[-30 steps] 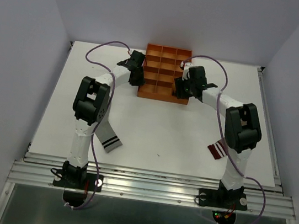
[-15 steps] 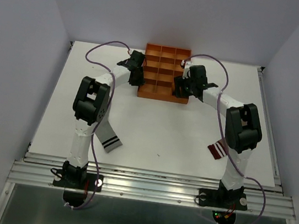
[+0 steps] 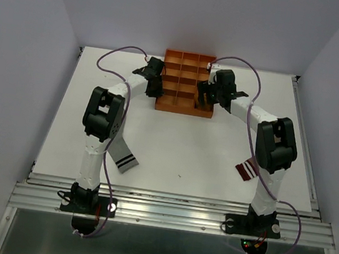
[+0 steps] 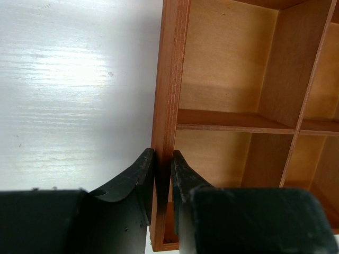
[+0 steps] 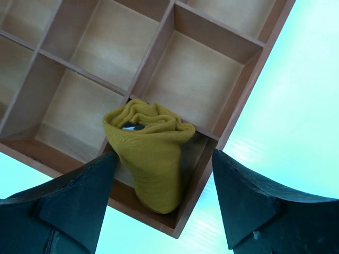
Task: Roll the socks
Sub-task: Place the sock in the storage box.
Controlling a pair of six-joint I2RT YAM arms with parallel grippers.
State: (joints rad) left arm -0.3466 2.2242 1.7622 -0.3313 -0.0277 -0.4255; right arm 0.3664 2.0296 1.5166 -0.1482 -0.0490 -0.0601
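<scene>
Three socks were in view, one of each colour: one grey sock [image 3: 122, 156] with a black-and-white cuff at the table's 7 o'clock, one maroon-cuffed sock [image 3: 246, 170] at 4 o'clock, mostly hidden behind an arm, and one mustard sock [image 5: 151, 159], rolled, inside a compartment of the tray. There was one orange tray [image 3: 182, 110] at 12 o'clock, three compartments across; its rows could not be fully counted under the arms. One white table [image 3: 185, 148] carried it all. Two arms rose from 6 o'clock, the left arm [image 3: 102, 117] and the right arm [image 3: 274, 145], each with one pair of jaws. Two purple cables showed, the left cable [image 3: 129, 48] and the right cable [image 3: 237, 59].
</scene>
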